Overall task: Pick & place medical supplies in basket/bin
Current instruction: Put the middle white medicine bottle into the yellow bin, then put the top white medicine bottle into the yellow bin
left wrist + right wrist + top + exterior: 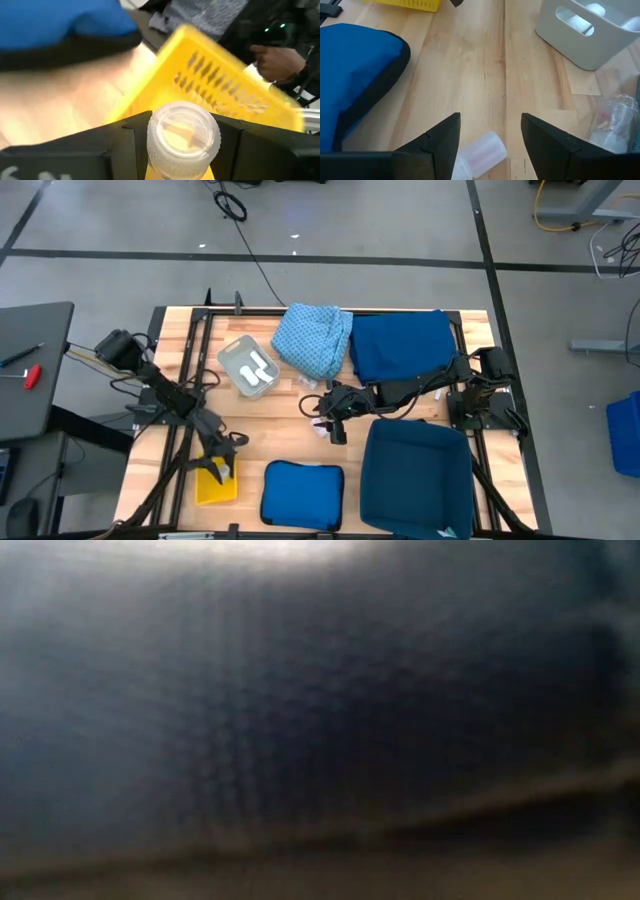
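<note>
Left wrist view: the left gripper [182, 150] grasped a clear capped vial [182, 135] between its jaws, the yellow mesh basket [225, 85] just beyond.
The right gripper [490, 132] was released; a pale pink bottle [482, 152] lay on the table [485, 60] between its jaws.

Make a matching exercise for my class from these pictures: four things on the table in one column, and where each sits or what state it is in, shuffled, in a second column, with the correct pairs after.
Things
1. yellow mesh basket
2. grey tray
3. left gripper
4. right gripper

Places or states
A. open over a small pale bottle lying on the wood
B. beside the light blue patterned cloth, white rolls inside
C. at the table's near edge, left of the flat blue pad
D. shut on a clear capped vial above the basket

Pairs: 1-C, 2-B, 3-D, 4-A
</note>
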{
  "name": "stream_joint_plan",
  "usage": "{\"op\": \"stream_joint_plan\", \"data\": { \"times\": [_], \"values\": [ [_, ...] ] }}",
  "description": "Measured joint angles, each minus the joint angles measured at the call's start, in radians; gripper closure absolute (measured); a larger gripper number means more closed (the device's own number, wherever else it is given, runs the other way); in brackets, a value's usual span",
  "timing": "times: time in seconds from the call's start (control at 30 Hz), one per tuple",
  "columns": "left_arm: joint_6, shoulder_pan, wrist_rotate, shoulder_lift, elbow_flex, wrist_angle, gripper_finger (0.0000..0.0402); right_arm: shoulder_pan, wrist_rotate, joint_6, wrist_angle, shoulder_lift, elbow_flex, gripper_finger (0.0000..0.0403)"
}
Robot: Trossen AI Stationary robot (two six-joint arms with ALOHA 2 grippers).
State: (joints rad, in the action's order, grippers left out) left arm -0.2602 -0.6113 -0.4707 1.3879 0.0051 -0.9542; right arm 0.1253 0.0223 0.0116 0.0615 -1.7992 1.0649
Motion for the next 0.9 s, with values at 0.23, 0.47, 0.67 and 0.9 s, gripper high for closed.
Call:
{"op": "stream_joint_plan", "data": {
  "times": [0.23, 0.47, 0.67, 0.9],
  "values": [
    [-0.062, -0.024, 0.044, 0.000, 0.000, 0.002, 0.0259, 0.000, 0.001, 0.000, 0.000, 0.000, 0.000, 0.0185],
    [-0.109, -0.024, 0.144, 0.000, 0.000, -0.004, 0.0201, 0.000, 0.001, 0.000, 0.000, 0.000, 0.000, 0.0185],
    [-0.106, -0.024, 0.156, -0.001, 0.007, -0.035, 0.0122, 0.000, 0.001, 0.000, 0.000, 0.000, 0.000, 0.0185],
    [-0.086, -0.024, 0.127, 0.000, 0.026, -0.036, 0.0145, 0.000, 0.001, 0.000, 0.001, 0.000, 0.000, 0.0185]
  ]
}}
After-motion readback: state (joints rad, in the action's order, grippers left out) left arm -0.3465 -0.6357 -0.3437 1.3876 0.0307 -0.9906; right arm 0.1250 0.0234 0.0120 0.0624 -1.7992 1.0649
